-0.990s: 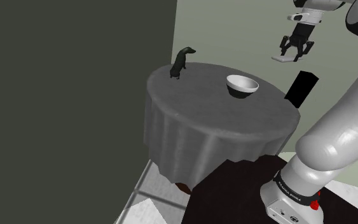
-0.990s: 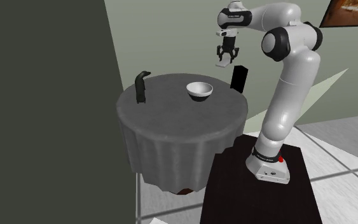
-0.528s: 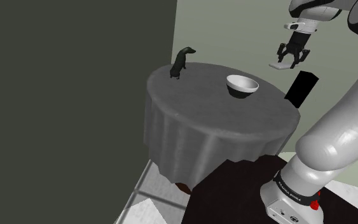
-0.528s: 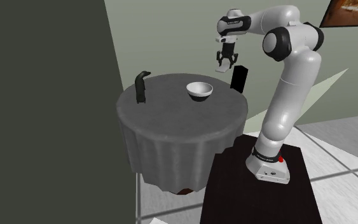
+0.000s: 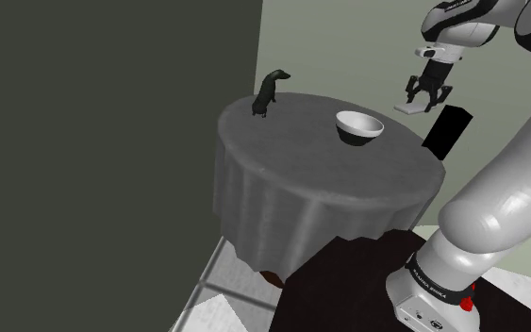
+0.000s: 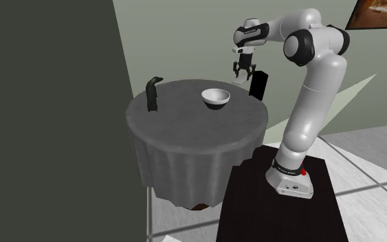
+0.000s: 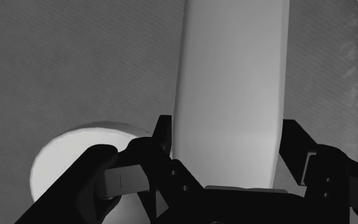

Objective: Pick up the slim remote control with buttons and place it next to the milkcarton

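A plain pale remote (image 7: 231, 76) runs lengthwise through the centre of the frame, clasped at its near end between the black fingers (image 7: 161, 137) of the gripper (image 7: 228, 130). Beyond one finger, a white bowl (image 7: 63, 159) sits on grey ribbed cloth (image 7: 75, 57).

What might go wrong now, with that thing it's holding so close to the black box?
The gripper holds the pale flat remote in the air right beside the black carton, which stands at the table edge: a bump might tip it off. The white bowl sits close too; a misplaced remote might land in it.
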`<state>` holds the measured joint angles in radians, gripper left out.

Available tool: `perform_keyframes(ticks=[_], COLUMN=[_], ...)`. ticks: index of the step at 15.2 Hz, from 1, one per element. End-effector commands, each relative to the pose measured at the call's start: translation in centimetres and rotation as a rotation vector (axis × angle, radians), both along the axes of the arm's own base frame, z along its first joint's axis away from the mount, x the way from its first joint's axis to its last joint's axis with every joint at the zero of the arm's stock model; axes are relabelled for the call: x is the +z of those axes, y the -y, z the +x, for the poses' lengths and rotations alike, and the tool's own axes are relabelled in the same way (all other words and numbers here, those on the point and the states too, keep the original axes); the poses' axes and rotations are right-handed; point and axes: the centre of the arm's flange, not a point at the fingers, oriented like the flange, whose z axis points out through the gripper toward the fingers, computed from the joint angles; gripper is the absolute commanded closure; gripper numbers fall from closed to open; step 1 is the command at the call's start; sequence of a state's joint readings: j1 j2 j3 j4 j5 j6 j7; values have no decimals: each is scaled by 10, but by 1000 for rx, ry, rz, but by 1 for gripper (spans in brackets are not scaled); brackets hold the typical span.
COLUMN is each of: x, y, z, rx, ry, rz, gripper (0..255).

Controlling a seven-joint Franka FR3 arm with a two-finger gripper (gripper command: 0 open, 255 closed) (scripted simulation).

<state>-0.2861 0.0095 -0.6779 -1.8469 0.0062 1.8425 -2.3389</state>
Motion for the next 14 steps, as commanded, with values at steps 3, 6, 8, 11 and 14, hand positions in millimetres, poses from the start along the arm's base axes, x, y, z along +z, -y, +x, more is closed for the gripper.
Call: perform_keyframes(ticks=[3,6,8,11,14], x=[-22,-38,-49,-65,-80], y=[0,0,0,0,0], z=[-1,-1,-1,-1,-1], rx=[0,0,0,0,0], ry=[1,1,1,1,1], rz=[-1,-1,-1,-1,-1], gripper=[255,255,255,255,255])
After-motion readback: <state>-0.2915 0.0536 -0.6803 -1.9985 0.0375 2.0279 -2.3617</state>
